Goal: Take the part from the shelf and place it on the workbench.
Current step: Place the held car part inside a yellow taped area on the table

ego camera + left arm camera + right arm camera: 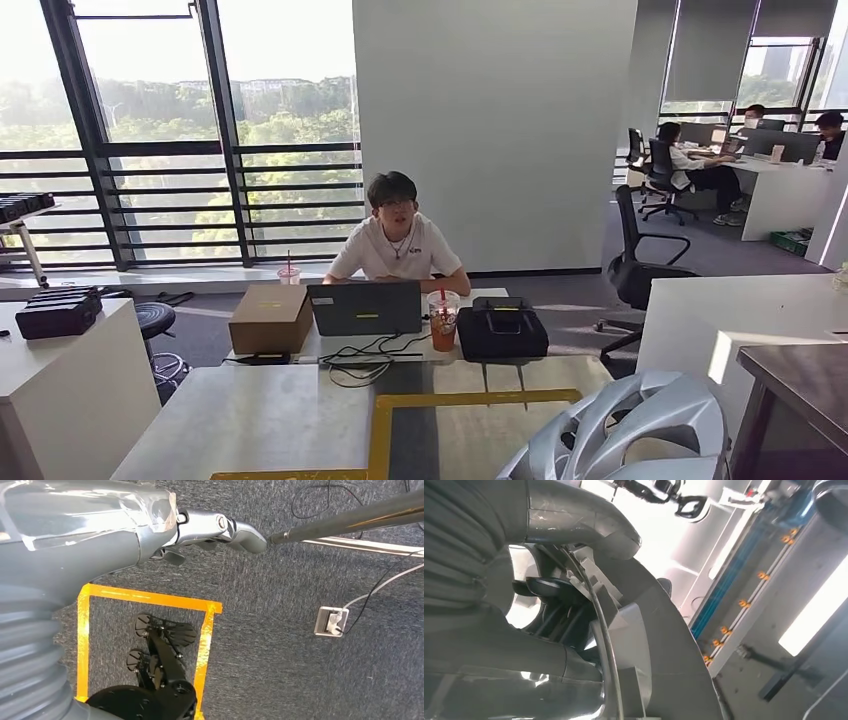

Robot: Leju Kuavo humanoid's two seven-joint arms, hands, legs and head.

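Right robot hand [574, 630] grips the silver ribbed part [640, 425] low at near right above the counter [250, 420], left robot hand [220, 530] hangs with nothing held, so lower it level before letting go.

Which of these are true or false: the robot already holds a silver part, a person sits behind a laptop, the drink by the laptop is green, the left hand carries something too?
1. The right hand grips a silver part. True.
2. A person sits behind the laptop. True.
3. The drink by the laptop is green. False: it is reddish orange.
4. The left hand carries something. False: it hangs over the carpet, holding nothing.
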